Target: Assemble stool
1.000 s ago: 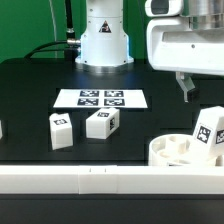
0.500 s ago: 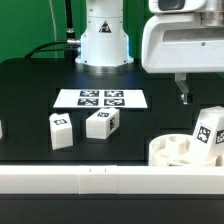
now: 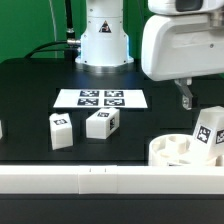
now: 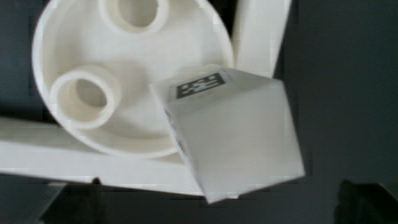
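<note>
— Surroundings, starting from the exterior view's left?
— On the black table: first leg upright, tag on top. Just beside it and not touching, second leg, tag up as well. Behind both, marker board lying flat. Farther back, arm base. Along the front, border rail, hiding the foot of the seat.

— Anything in the way?
— Third leg, perched on the seat's right part, tag toward the camera, close under the wrist housing.

— Different from a second ago?
— Housing turned in place, height unchanged. Legs, seat and board lying where they lay.

— Seat against the tool?
— Seat at the exterior view's lower right, just below the gripper, apart from it. Third leg to the right of the finger, near but not touching. In the wrist view, two round sockets in the seat's face, the tagged leg lying across the rim.

— Grip?
— Open: both dark finger tips showing, apart, in the wrist view.
</note>
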`<state>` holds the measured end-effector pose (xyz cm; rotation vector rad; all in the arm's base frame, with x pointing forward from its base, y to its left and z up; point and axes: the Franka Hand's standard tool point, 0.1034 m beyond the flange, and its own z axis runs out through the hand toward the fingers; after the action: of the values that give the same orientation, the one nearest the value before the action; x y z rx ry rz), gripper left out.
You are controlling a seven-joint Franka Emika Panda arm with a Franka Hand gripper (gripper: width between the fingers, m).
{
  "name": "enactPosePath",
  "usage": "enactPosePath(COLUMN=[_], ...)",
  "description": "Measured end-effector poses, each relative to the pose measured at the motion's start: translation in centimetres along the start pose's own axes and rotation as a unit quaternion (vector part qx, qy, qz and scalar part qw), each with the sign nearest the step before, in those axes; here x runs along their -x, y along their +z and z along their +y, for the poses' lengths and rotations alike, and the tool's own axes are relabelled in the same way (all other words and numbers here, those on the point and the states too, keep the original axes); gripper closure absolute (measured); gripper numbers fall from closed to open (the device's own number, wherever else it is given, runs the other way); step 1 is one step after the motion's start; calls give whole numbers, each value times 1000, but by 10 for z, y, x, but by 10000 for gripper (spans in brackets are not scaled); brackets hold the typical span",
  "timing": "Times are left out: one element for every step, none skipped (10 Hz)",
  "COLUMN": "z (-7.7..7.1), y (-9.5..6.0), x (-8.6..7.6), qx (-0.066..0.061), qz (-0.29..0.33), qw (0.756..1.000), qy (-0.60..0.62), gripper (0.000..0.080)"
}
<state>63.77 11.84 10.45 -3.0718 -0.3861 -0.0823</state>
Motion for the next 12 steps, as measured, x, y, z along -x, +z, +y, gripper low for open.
enactPosePath(z=[-2, -3, -3, -3, -2, -1, 0, 1, 3, 4, 4, 1], y=[1, 2, 2, 3, 2, 3, 3, 2, 2, 2, 3, 7], x=[1, 0, 0, 1, 2, 2, 2, 2, 2, 2, 2, 3], qx=[14, 19, 20, 19, 19, 19, 20, 21, 22, 22, 29, 32], qz=[-3, 0, -2, -5, -7, -8, -9, -10, -12, -13, -19, -25], qw=[998, 990, 980, 969, 963, 953, 944, 937, 921, 908, 876, 850], qy=[-67, -140, -199, -245, -269, -303, -329, -349, -388, -419, -480, -524], gripper=[151, 151, 151, 151, 151, 151, 151, 151, 151, 151, 151, 151])
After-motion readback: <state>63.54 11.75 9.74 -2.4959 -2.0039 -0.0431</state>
